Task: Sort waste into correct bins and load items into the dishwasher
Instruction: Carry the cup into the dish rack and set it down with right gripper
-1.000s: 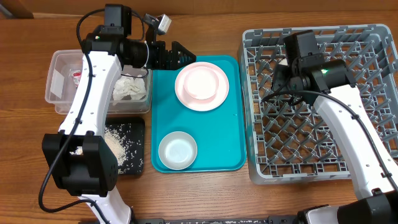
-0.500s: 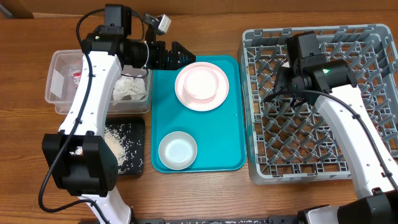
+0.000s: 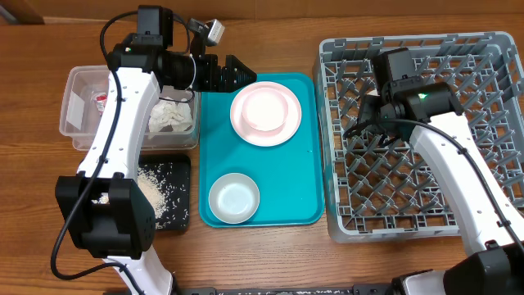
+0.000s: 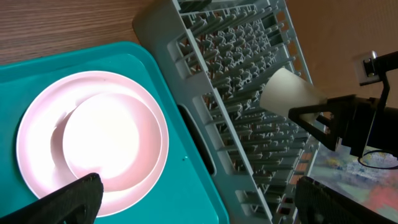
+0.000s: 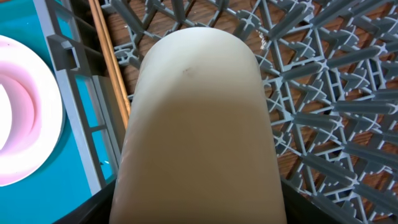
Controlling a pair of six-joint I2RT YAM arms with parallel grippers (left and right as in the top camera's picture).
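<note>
Black tray (image 3: pixel 185 215): nearest the arm bases, on the left, just in front of the clear tub.
Rice scraps (image 3: pixel 150 190): scattered inside the black tray, thickest on its left half.
Small bowl (image 3: pixel 233 198): upright on the near part of the teal tray (image 3: pixel 307 176), apart from the plate.
Table (image 3: pixel 286 262): wood, carrying everything.
Plate (image 3: pixel 275 140): pale pink, on the far half of the teal tray.
Second bowl (image 3: pixel 264 108): whitish, sitting inside the plate, off-centre toward its far side.
Clear tub (image 3: pixel 78 123): left of the teal tray, its right wall just beside the tray's edge.
Napkin (image 3: pixel 170 116): crumpled and white, in the right part of the tub.
Wrapper (image 3: pixel 101 99): red, in the tub, partly hidden under the left arm.
Left claw (image 3: pixel 244 72): fingers (image 4: pixel 74 198) spread wide and holding nothing, hovering at the far left corner of the teal tray, just beside the plate's rim.
Right claw (image 3: pixel 367 112): clamped on the cup, over the left part of the dish rack.
Cup (image 5: pixel 199 124): white, held tilted with its closed end pointing away from the claw, above the pegs near the rack's wall next to the teal tray; whether it touches the pegs cannot be told.
Dish rack (image 3: pixel 377 205): grey, with upright pegs, filling the right side, just beside the teal tray.
</note>
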